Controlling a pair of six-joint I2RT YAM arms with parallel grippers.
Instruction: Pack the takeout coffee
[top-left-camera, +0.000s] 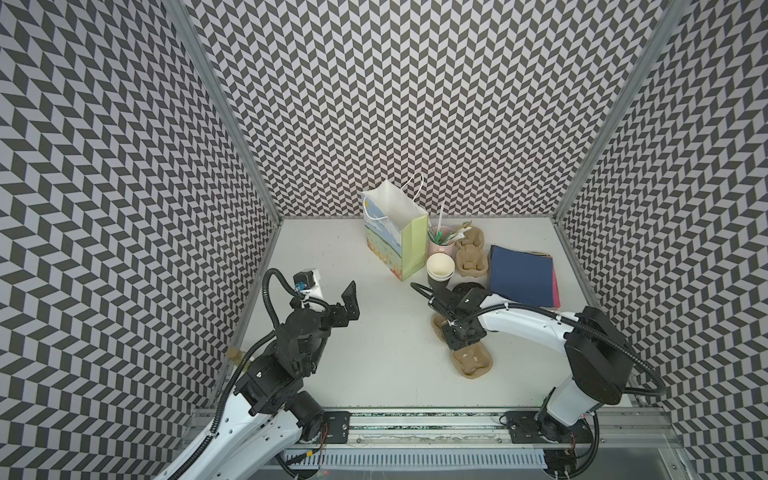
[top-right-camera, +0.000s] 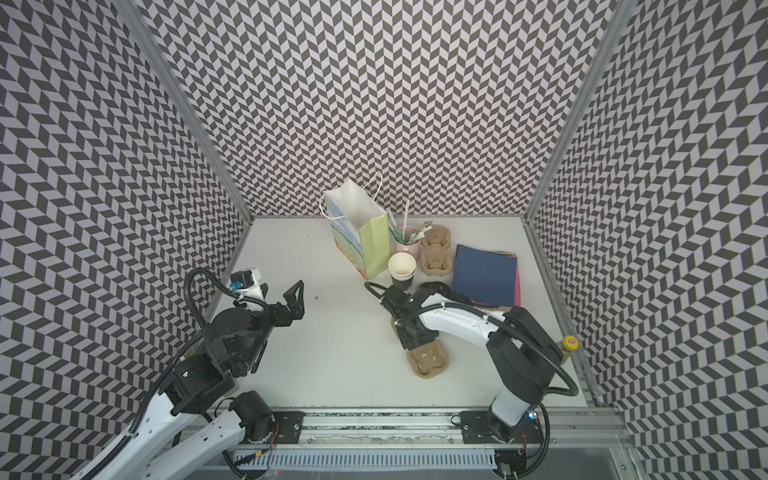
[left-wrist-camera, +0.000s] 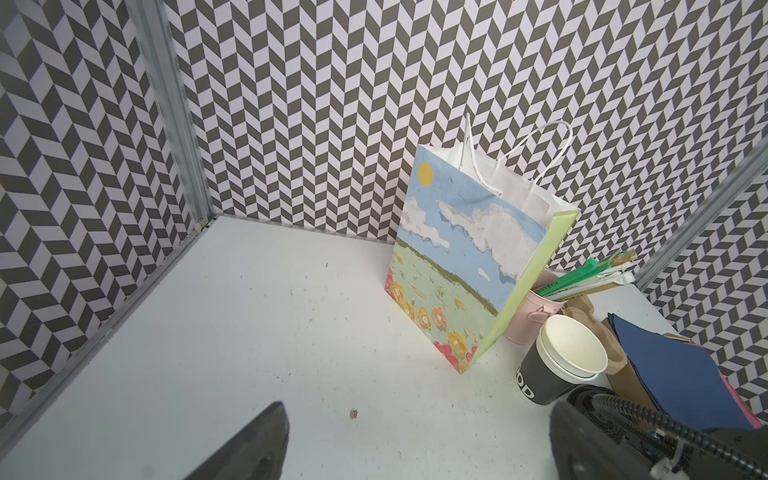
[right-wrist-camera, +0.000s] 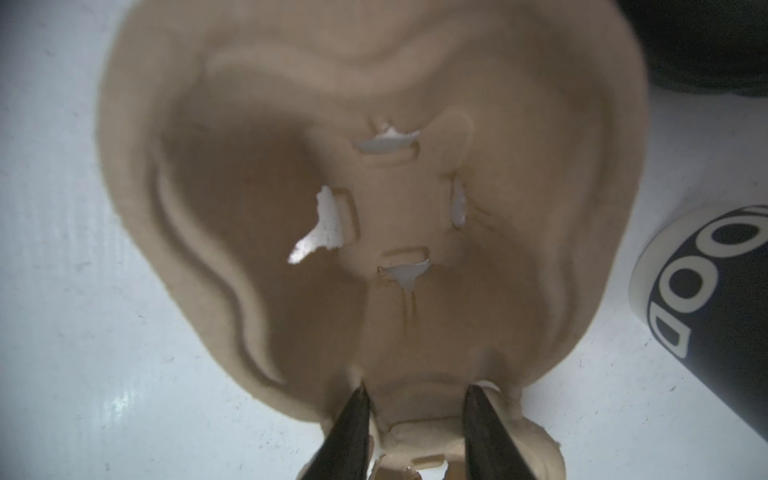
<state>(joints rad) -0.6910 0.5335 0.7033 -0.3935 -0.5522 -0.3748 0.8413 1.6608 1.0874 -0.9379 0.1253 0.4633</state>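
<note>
White letters "OOD" show on the takeout coffee cup (left-wrist-camera: 563, 359), black outside, cream inside, open-topped, a second rim nested within; it stands upright on the table (top-left-camera: 353, 374) just beside the gift bag (top-left-camera: 395, 245), in front of the pink straw cup (top-left-camera: 441, 248). Right gripper (right-wrist-camera: 417, 392) straddles the middle of a tan carrier (right-wrist-camera: 374, 208); pinching or not, can't tell. Left gripper (left-wrist-camera: 415, 409) hangs spread wide, empty.

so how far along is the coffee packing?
Done: nothing yet; the black cup, bottom of a nested stack, stands unlidded beside the gift bag. In hand: right claw straddles the middle ridge of the pulp carrier, grip unclear; left claw open, empty. Left: likely seat cup, lid it, bag it.
</note>
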